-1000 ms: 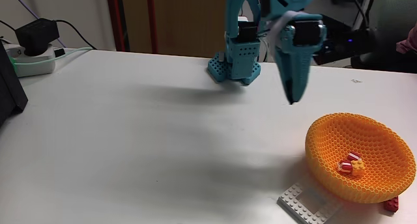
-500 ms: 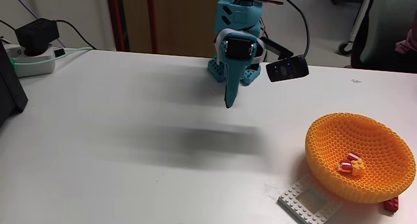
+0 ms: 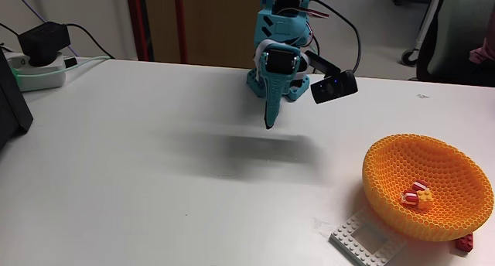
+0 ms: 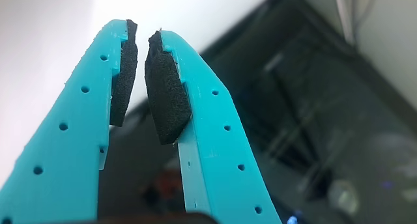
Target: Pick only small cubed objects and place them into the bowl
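The orange honeycomb bowl (image 3: 387,169) stands at the right of the table in the fixed view. Inside it lie three small cubes: a red-and-white one (image 3: 421,187), a second red-and-white one (image 3: 407,196) and a yellow-orange one (image 3: 425,202). My teal gripper (image 3: 270,124) hangs point-down above the table's back middle, near the arm's base and well left of the bowl. In the wrist view the gripper (image 4: 143,28) has its black pads (image 4: 164,87) almost touching, with nothing between them.
A flat white studded plate (image 3: 362,239) lies at the front edge, partly under the bowl, and a flat red brick (image 3: 465,243) lies to the bowl's right. A power strip with a black adapter (image 3: 42,46) sits back left. A dark box (image 3: 11,104) is at the left edge.
The arm has swung from above the bowl's left side back toward its base, ending left of where it was. The cubes in the bowl have not moved.
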Robot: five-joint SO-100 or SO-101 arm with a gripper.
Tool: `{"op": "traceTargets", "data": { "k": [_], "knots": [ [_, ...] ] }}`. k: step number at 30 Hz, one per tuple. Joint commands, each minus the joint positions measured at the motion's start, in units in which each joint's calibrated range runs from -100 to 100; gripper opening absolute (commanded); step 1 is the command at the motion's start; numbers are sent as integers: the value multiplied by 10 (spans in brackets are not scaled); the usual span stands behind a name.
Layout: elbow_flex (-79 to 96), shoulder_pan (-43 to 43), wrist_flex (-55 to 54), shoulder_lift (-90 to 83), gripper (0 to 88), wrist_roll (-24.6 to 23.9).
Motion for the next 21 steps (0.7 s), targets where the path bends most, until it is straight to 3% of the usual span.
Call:
{"op": "traceTargets", "data": {
  "k": [1, 13, 21],
  "knots": [
    [11, -2, 4, -19, 0, -2],
    [60, -17, 4, -19, 0, 1],
    [59, -24, 5, -19, 0, -22]
  ]
}}
